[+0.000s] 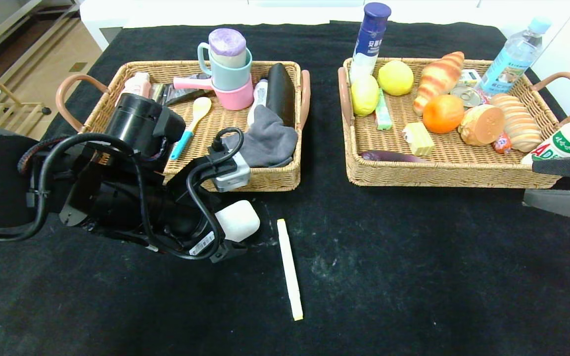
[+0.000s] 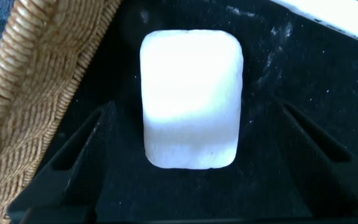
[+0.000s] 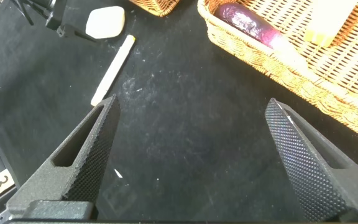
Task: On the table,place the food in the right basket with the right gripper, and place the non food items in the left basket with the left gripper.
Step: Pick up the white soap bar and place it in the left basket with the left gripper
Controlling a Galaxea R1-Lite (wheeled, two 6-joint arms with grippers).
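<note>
The white block [image 2: 191,99] sits on the black table [image 1: 413,277] squarely between your left gripper's [image 2: 191,134] fingers [image 2: 73,155], which stand wide apart on either side of it and hold nothing yet. The left basket's [image 2: 36,93] wicker wall is just beside one finger. Your right gripper [image 3: 191,146] hangs over bare cloth beside the right basket [image 1: 443,173], its fingers equally wide and empty.

By the look of it you are nearly finished: the right basket is full of food and the left holds cups, a spoon and a cloth. Only two non-food items seem left on the table, the block and the pale marker pen [image 1: 290,269] lying close beyond the left fingers.
</note>
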